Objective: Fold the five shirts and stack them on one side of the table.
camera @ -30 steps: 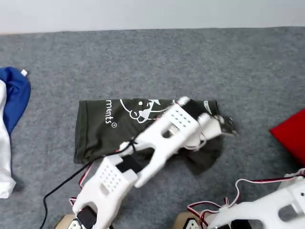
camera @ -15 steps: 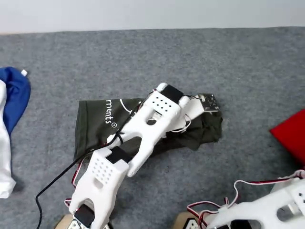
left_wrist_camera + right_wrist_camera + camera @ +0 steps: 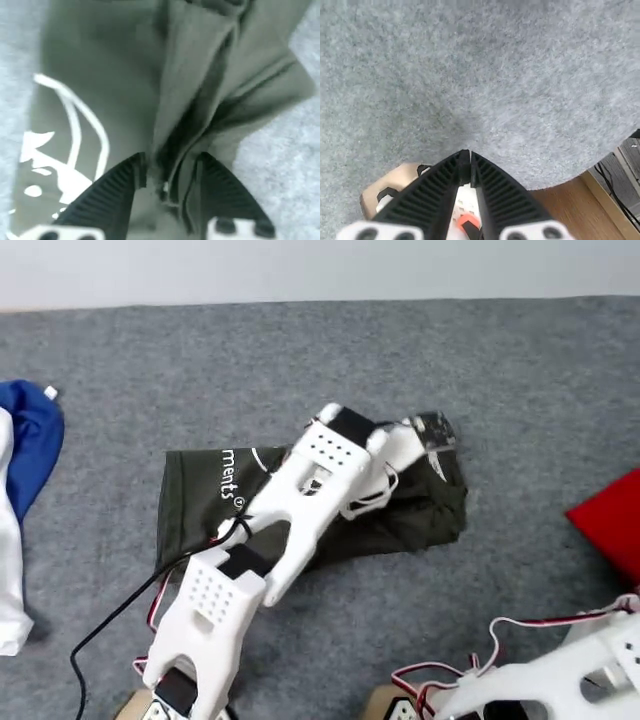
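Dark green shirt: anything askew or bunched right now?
Yes. The dark green shirt lies flat at its printed end, but the other end is rumpled into ridges, its edge ragged rather than square. The left end effector is opening around one raised fold there.

A dark olive shirt [image 3: 195, 510] with white print is laid near the middle of the grey table [image 3: 400, 360], folded into a rough rectangle; its right end is bunched into creased folds, and a ridge of that cloth sits between the opening fingers of the left gripper [image 3: 167, 165]; a blue shirt [image 3: 35, 435] is seen crumpled at the left edge, touching a white shirt [image 3: 8, 570] nearer the arms; a red shirt [image 3: 610, 512] is seen at the right edge, well apart.
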You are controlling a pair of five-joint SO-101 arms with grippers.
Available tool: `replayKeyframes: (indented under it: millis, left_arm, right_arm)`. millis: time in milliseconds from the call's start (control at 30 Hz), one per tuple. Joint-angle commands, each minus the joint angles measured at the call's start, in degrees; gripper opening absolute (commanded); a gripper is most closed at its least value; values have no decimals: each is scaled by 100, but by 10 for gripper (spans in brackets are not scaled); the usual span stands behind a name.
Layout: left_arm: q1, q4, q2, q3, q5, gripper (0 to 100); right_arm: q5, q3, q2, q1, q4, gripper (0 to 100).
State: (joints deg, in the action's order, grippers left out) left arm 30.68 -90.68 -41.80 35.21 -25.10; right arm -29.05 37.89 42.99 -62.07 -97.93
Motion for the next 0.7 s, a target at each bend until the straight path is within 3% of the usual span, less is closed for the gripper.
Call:
replayKeyframes:
  millis: [0,367,667]
  left_arm:
    - [-246,44,387,576,44,179]
    - [-721,-70,422,910,44,178]
    - [132,-985,554,1253,114,177]
  right_arm:
    - [-26,-97,163,207,-92,11]
    - [-26,-97,163,321,-101,11]
    - [-26,-97,163,497,-84,11]
